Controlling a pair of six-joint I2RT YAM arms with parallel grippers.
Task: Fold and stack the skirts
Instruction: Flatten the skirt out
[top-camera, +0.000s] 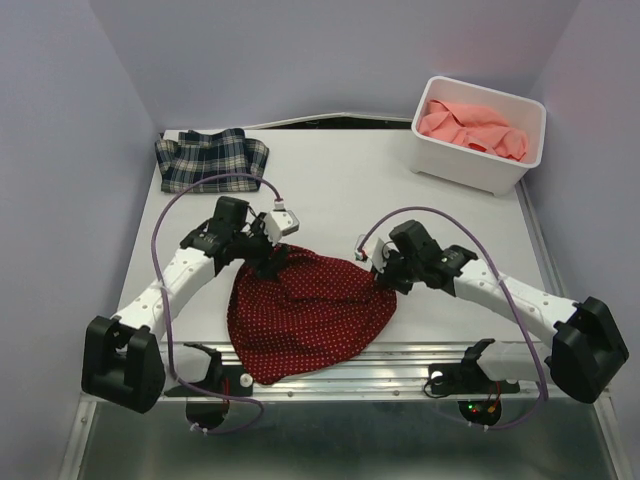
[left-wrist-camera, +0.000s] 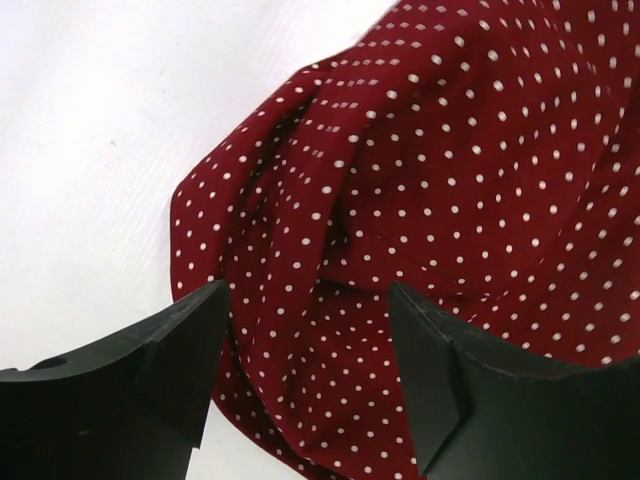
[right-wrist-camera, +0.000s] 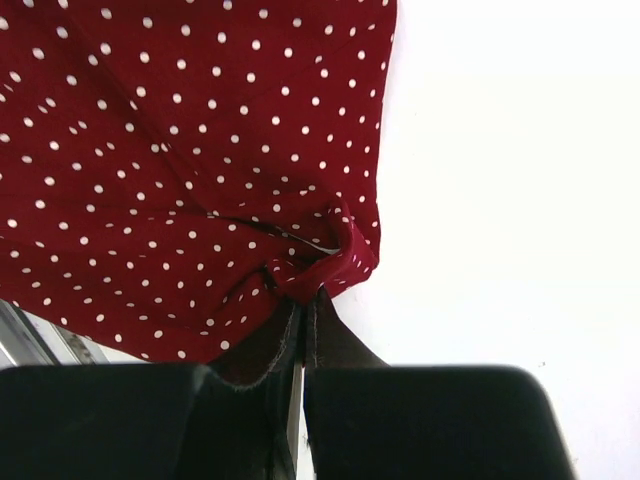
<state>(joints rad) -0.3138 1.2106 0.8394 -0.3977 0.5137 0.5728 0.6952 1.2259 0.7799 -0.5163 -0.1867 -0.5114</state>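
Red dotted skirt (top-camera: 305, 310) spread at near edge of table (top-camera: 350, 180). R gripper (right-wrist-camera: 303, 298) clamped on far-right corner. L gripper (left-wrist-camera: 307, 305) jaws wide, straddling bunched far-left corner, no grip yet. Risk: one-layer bite at L, lopsided fold; hard tug, cloth off edge.

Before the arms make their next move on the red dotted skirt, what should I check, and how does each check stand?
1. Right tool shut on a corner of the red dotted skirt: ok.
2. Left tool gripping that skirt: not ok; its jaws stand apart over the cloth's edge, nothing pinched.
3. Skirt spread flat: not ok; it is creased near both tools.
4. Plaid skirt out of the arms' way at the far left corner: ok.
5. Pink skirt out on the table: not ok; it lies in the white bin.
6. Left fingertips touching the table: cannot tell.
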